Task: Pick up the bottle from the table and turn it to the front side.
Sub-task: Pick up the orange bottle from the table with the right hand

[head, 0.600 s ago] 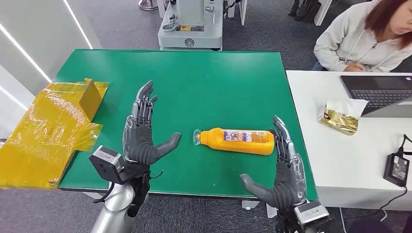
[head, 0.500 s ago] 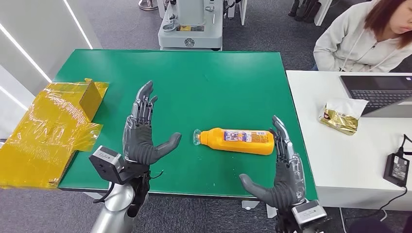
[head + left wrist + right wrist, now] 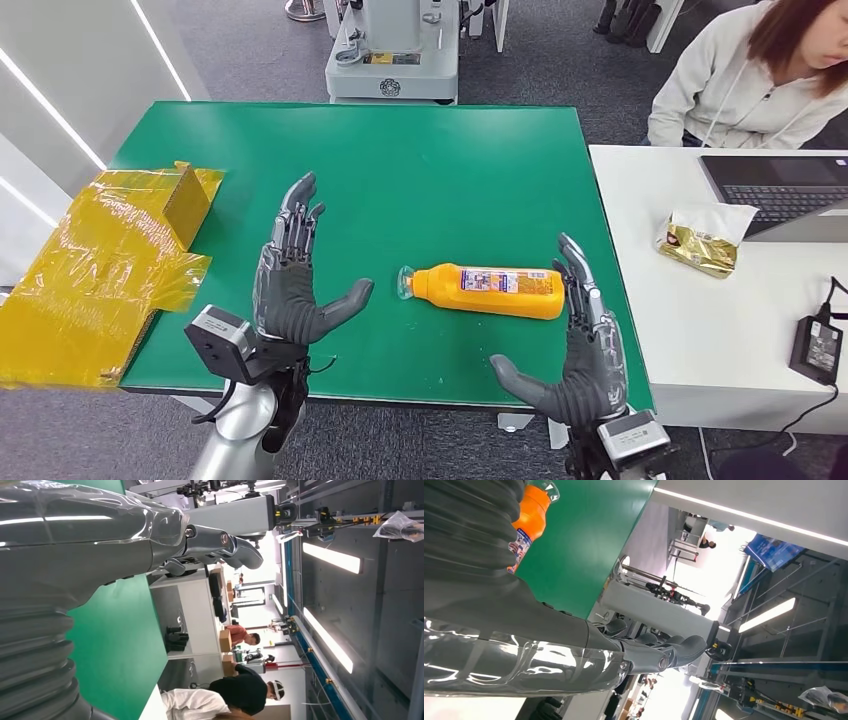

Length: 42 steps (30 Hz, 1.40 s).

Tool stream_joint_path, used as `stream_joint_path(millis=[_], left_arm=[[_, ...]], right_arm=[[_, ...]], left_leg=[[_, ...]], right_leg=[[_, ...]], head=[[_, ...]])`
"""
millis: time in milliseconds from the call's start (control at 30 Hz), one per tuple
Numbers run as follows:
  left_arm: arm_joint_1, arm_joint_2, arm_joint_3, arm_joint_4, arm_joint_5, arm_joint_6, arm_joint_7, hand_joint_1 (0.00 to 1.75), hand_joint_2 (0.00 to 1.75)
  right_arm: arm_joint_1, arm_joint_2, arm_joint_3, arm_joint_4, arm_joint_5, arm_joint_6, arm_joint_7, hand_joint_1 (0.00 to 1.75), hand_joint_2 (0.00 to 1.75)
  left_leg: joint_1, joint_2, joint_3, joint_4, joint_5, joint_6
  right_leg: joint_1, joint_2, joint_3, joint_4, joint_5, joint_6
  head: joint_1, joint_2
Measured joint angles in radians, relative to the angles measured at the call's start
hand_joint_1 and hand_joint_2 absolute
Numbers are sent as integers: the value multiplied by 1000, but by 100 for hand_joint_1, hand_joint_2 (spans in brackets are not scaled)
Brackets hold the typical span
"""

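- Orange plastic forms the bottle (image 3: 490, 290), which is laid on its side on the green worktop (image 3: 420, 170), toward the near right part of the surface.
- Its clear cap end is turned to the left, and a printed label with blue and white patches is seen along its upper side; the orange neck and part of that label also appear in the right wrist view (image 3: 526, 517).
- Just beside the bottle's right end, the right hand (image 3: 585, 350) is held with fingers spread and extended toward the far side, thumb stretched out to the left; nothing is grasped by it, and whether its fingertips touch the bottle cannot be told.
- To the left of the bottle, a little apart from the cap, the left hand (image 3: 295, 280) is held the same way, fingers apart and thumb pointed right toward the cap, with nothing in it.
- At the left edge of the worktop, a large cardboard box covered in yellow tape sticks out over the side.
- On the white desk (image 3: 700, 340) to the right, a laptop (image 3: 780, 195), a gold snack bag (image 3: 705, 240) and a black power adapter (image 3: 818, 345) are set out.
- At the far right a person (image 3: 760, 75) in a light grey hoodie is seated behind that desk.
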Motion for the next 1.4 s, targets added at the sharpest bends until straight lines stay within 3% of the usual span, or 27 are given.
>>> stream_joint_path(millis=[700, 1033, 1200, 1400], left_arm=[[19, 2, 0, -10, -1, 1, 10, 0, 175], [12, -8, -3, -9, -10, 0, 12, 0, 175], [-12, -15, -26, 19, -7, -6, 10, 0, 175], [-55, -22, -53, 76, 8, -15, 6, 0, 175]], right_arm=[[5, 0, 6, 22, 3, -1, 1, 0, 175], [-56, -17, -2, 85, 112, -95, 106, 0, 175], [-180, -78, -8, 240, 230, -157, 195, 0, 175], [-443, -112, -4, 580, 219, -9, 280, 0, 175]], left_leg=[[0, 0, 0, 0, 0, 0], [0, 0, 0, 0, 0, 0], [0, 1, 0, 0, 0, 0], [0, 1, 0, 1, 3, 0]], right_leg=[[0, 0, 0, 0, 0, 0], [0, 0, 0, 0, 0, 0], [0, 1, 0, 0, 1, 0], [0, 1, 0, 0, 3, 0]], head=[[0, 0], [0, 0], [0, 0], [0, 0]])
